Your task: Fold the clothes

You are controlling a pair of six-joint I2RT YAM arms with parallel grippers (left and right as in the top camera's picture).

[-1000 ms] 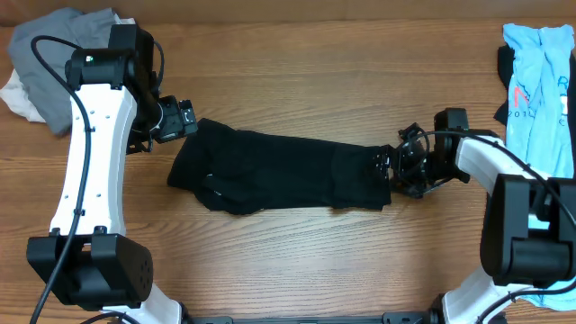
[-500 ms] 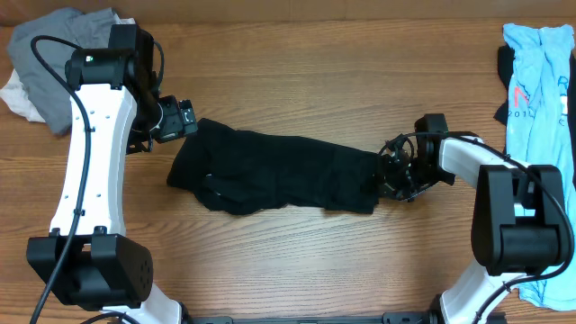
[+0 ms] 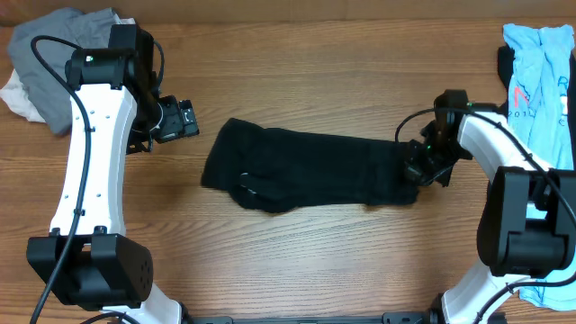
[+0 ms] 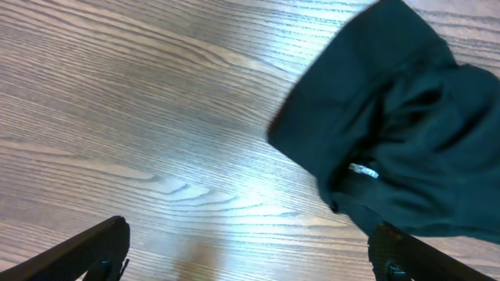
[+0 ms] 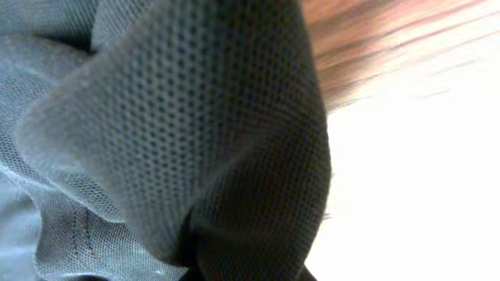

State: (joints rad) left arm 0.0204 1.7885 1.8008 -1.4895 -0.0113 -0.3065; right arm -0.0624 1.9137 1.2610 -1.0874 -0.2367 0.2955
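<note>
Fingers of right gripper (image 3: 418, 168) pinch the crumpled black fabric T-shirt (image 3: 310, 169); left gripper (image 3: 186, 118) gapes wide, holding nothing.

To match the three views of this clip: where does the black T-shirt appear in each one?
Overhead: black T-shirt lies bunched lengthwise across the middle of the wood-grain table.
Left wrist: black T-shirt fills the upper right corner.
Right wrist: black T-shirt fills the left and centre, very close, its weave visible.
Shared landmark: the wood-grain table, showing beside the shirt in all three views.
</note>
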